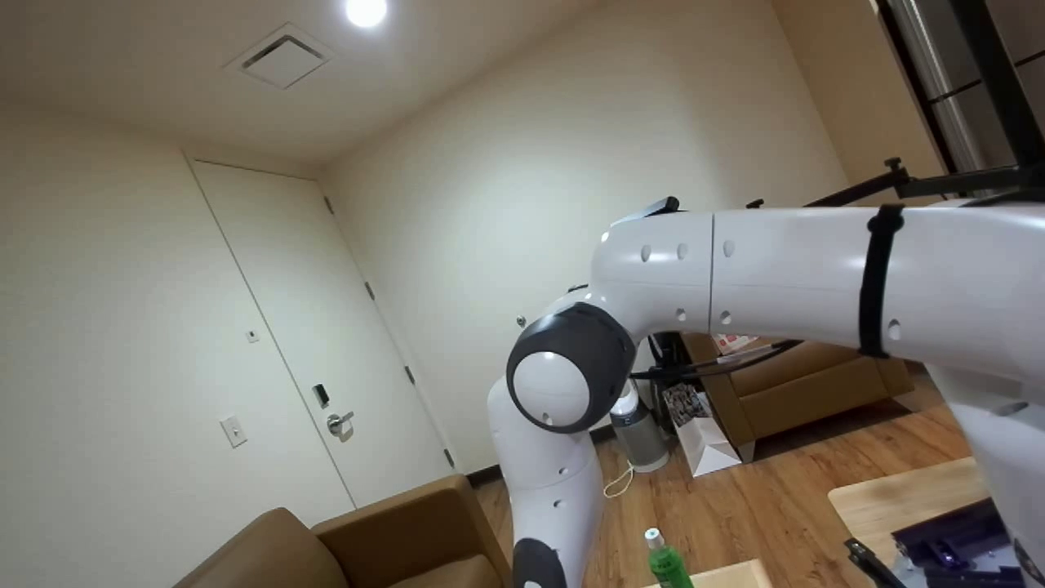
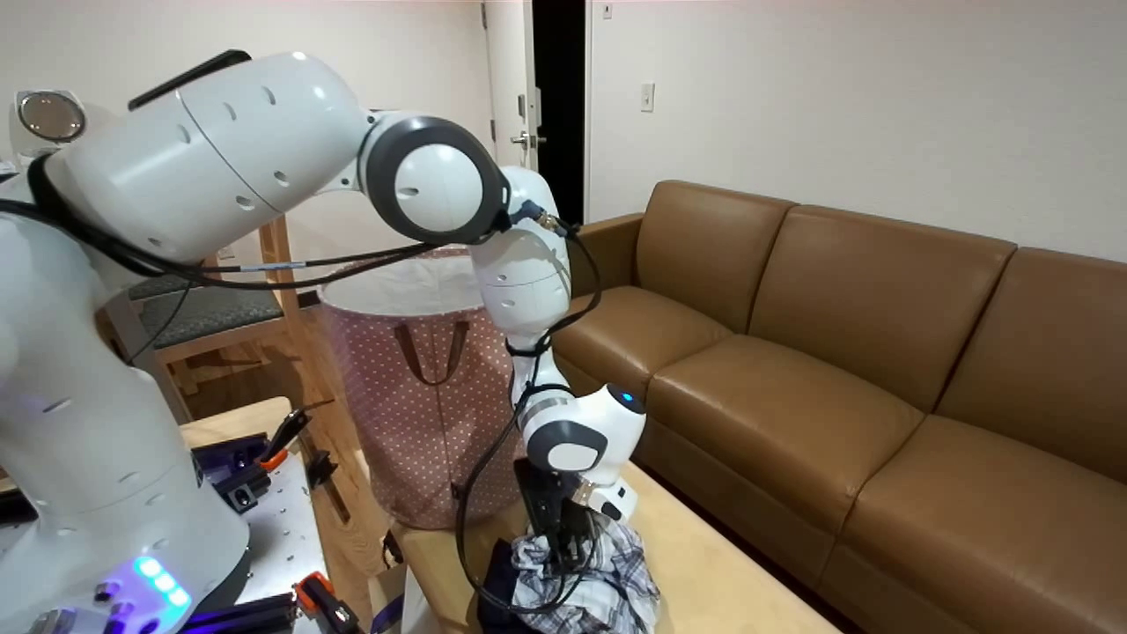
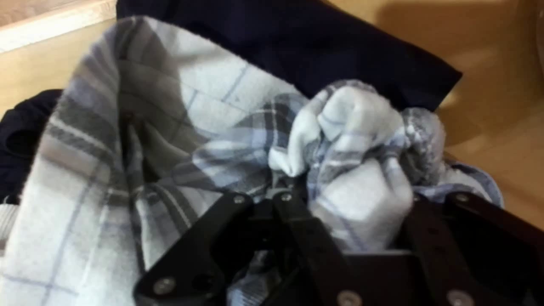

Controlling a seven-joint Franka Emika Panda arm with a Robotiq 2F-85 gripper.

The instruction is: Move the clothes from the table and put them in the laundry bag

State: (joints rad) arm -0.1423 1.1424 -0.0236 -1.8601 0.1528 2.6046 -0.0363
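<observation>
gripper (image 3: 355, 197) in the folds of a plaid garment (image 3: 221, 170) on the table (image 2: 704, 555)

in the wrist view the black fingers (image 3: 297, 216) stand apart at lower centre and lower right, with folds of the plaid garment bunched up between them; whether they are clamped on it cannot be told. a dark garment (image 3: 297, 51) lies on the wood across the top of the frame, partly covered by the plaid garment.

in an exterior view the plaid garment is a heap at bottom centre, with dark cloth (image 2: 499, 581) showing at its left edge. the laundry bag (image 2: 379, 396), pink with white dots, stands upright left of centre, near the table's upper-left end; the brown sofa (image 2: 819, 423) spans the right.
</observation>
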